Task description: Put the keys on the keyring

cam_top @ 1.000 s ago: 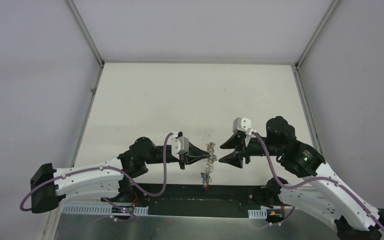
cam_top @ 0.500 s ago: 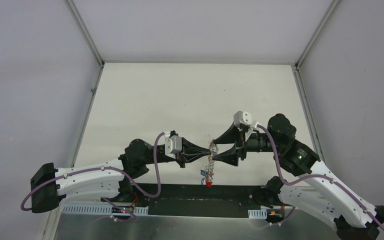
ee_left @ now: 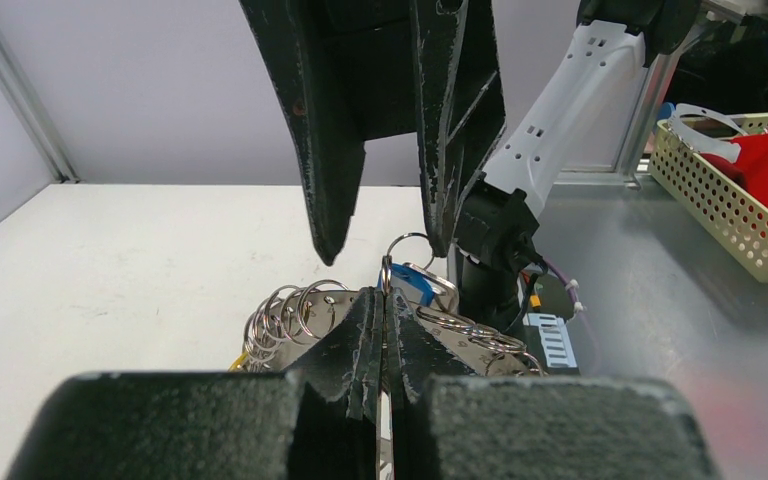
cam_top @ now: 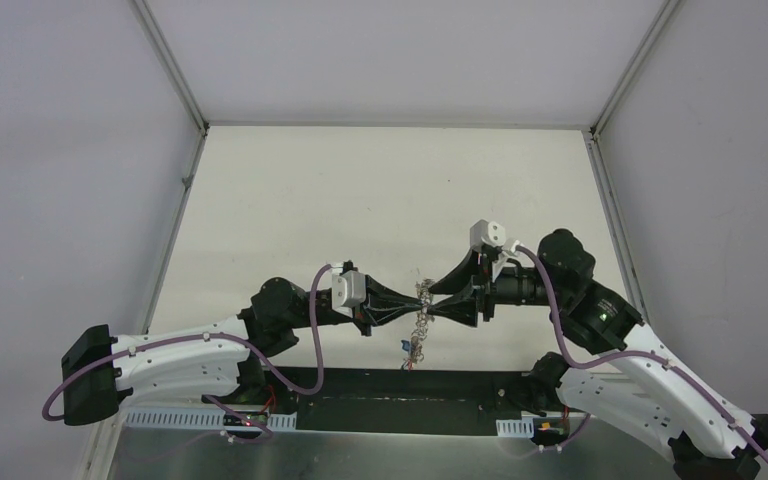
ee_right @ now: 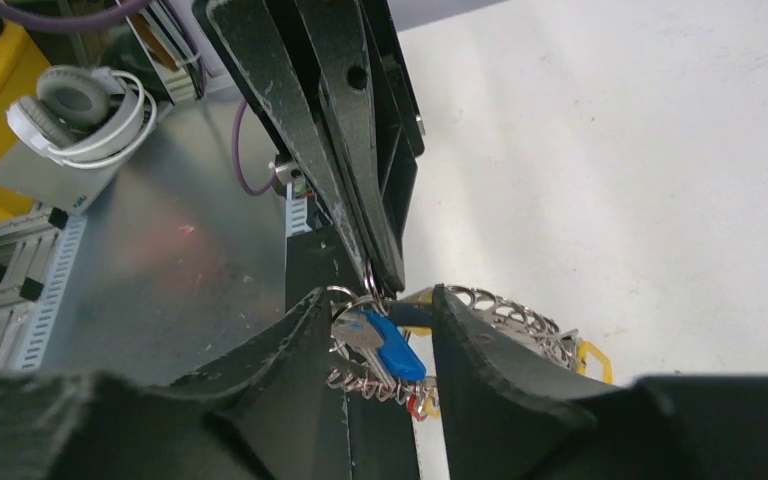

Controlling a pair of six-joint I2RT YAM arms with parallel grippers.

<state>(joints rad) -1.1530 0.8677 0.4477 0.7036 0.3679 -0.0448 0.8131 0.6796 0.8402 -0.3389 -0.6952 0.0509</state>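
This is a robotics lab test cell: a bare white worktop [cam_top: 380,190] is boxed in by plain grey panels [cam_top: 60,150] on aluminium posts [cam_top: 168,62], with cabled robot arms [cam_top: 180,360] bolted at its near edge. Slotted cable ducts [cam_top: 175,418] run along a steel plate [cam_top: 360,450] there. A perforated basket [ee_left: 730,210] and headphones [ee_right: 80,110] lie close by.

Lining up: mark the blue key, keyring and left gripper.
blue key [ee_right: 395,351], right wrist view, on its blue tag.
keyring [ee_right: 505,305], right wrist view, on the chain links.
left gripper [ee_left: 384,300], left wrist view, between its shut fingertips.
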